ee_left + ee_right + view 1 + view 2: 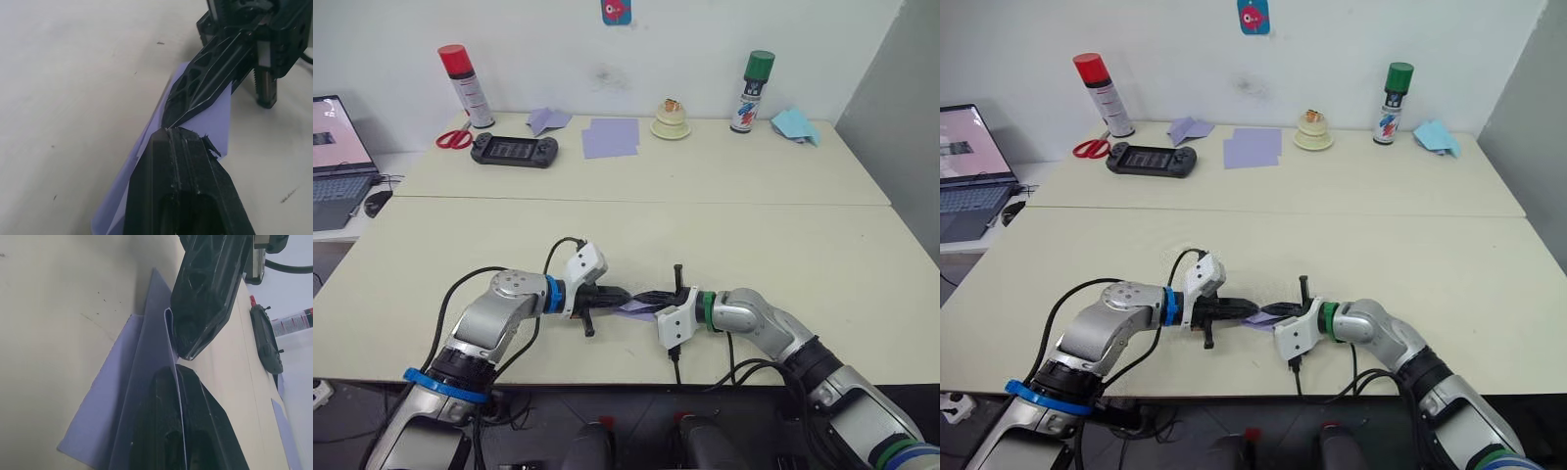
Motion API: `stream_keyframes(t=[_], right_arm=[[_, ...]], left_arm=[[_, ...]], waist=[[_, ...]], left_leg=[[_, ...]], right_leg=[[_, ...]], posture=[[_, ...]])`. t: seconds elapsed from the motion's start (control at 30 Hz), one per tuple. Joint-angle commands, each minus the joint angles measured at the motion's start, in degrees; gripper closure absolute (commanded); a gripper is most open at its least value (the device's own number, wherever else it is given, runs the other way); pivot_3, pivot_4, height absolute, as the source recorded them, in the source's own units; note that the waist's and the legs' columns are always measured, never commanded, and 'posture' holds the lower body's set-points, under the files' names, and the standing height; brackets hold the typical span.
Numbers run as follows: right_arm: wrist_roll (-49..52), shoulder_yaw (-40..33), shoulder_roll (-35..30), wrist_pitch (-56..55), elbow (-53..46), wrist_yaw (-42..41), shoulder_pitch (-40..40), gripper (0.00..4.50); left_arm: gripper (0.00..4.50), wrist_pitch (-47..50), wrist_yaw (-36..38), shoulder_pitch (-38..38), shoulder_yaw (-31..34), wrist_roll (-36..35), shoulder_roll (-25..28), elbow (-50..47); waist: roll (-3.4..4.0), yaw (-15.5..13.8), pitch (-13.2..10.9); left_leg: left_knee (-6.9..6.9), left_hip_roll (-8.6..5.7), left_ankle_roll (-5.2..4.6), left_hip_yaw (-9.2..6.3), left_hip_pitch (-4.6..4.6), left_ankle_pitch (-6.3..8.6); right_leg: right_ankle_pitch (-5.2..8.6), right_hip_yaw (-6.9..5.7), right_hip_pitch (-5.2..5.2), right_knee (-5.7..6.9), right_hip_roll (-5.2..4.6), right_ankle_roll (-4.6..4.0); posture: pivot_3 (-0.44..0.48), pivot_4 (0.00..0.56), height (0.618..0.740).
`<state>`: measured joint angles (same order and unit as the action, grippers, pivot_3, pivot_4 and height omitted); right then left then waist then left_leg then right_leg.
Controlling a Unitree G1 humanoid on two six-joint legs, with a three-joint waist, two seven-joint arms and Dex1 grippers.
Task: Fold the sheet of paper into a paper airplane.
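paper airplane point(636, 307) mostly hidden by grippers (nose unseen)

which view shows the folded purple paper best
The right wrist view: the folded sheet of paper spreads out there, its upright crease between the two hands' meeting fingertips. The left wrist view shows a strip of it; the head views show a sliver.
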<state>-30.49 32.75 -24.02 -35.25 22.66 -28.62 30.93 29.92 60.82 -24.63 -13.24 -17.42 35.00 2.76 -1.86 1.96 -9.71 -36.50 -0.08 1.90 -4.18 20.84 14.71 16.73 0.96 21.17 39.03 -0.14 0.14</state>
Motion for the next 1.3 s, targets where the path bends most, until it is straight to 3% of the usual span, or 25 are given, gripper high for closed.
stream_keyframes(t=[0.03,0.3,0.4,0.57,0.73,1.0,1.13,1.27,1.3], right_arm=[[-5.2,2.7,-1.1,1.0,2.9,-0.4,-0.9,4.49],[-3.8,2.4,-2.1,0.4,0.7,-3.3,-1.0,4.49],[0.2,1.8,-2.2,2.1,-0.7,-8.0,-1.9,3.86],[3.9,0.7,-2.2,4.6,-3.1,-11.8,-2.7,2.26],[10.4,-1.4,-4.6,6.2,-8.7,-17.2,-5.0,2.26],[31.3,-6.9,-8.9,19.7,-23.7,-30.1,-10.0,2.26],[40.6,-11.8,-6.0,31.6,-29.4,-29.1,-8.9,2.26],[42.0,-13.9,-2.1,41.1,-29.7,-24.8,-7.3,2.26],[40.8,-14.1,-0.6,44.2,-28.2,-22.1,-6.5,2.43]], left_arm=[[4.50,-1.6,0.0,-0.3,0.1,1.4,-0.2,1.1],[4.50,-3.1,-0.4,0.1,-0.3,2.8,-1.3,2.7],[4.50,-3.8,-0.2,-0.1,-0.5,3.5,-1.5,3.8],[4.50,-4.7,0.1,-0.5,-1.0,4.3,-1.7,5.0],[4.50,-5.7,0.2,-0.8,-1.7,4.9,-1.7,6.0],[4.50,-7.9,1.1,-0.9,-2.8,6.8,-1.9,7.7],[4.50,-9.0,1.5,-1.3,-3.0,7.5,-2.0,8.8],[4.50,-9.8,1.9,-1.6,-3.3,8.0,-2.0,9.4],[4.50,-9.9,2.0,-1.6,-3.3,8.1,-1.9,9.5]], waist=[[0.00,0.0,0.0],[0.01,-0.1,0.0],[0.06,-0.2,0.0],[0.10,-0.2,-0.1],[0.14,-0.3,-0.1],[0.26,-0.4,-0.2],[0.39,-0.4,-0.4],[0.40,-0.4,-0.4],[0.40,-0.4,-0.4]], left_leg=[[0.00,0.00,0.00,0.00,0.00,0.00],[0.01,-0.01,0.00,0.00,0.01,0.00],[0.01,-0.03,0.00,0.00,0.06,0.00],[0.09,-0.09,0.00,0.01,0.08,0.01],[0.18,-0.12,0.00,-0.02,0.09,0.01],[0.19,-0.12,0.00,-0.03,0.11,0.01],[0.19,-0.11,-0.01,-0.04,0.13,0.00],[0.19,-0.10,0.00,-0.07,0.14,0.00],[0.20,-0.10,0.00,-0.07,0.17,0.00]], right_leg=[[0.00,-0.01,0.00,0.00,0.00,0.00],[0.01,-0.01,0.00,-0.01,0.00,0.00],[0.01,-0.01,0.01,-0.04,-0.02,0.00],[0.01,-0.01,0.04,-0.07,-0.09,0.01],[0.02,-0.04,0.06,-0.09,-0.12,0.02],[0.03,-0.06,0.08,-0.10,-0.12,0.04],[0.03,-0.05,0.12,-0.09,-0.12,0.04],[0.03,-0.09,0.13,-0.09,-0.11,0.05],[0.03,-0.09,0.15,-0.09,-0.12,0.05]], posture=[[0.000,0.150,0.740],[0.000,0.150,0.740],[0.000,0.150,0.740],[0.000,0.150,0.740],[0.000,0.150,0.740],[0.000,0.150,0.740],[0.000,0.150,0.740],[0.000,0.150,0.740],[0.000,0.150,0.740]])
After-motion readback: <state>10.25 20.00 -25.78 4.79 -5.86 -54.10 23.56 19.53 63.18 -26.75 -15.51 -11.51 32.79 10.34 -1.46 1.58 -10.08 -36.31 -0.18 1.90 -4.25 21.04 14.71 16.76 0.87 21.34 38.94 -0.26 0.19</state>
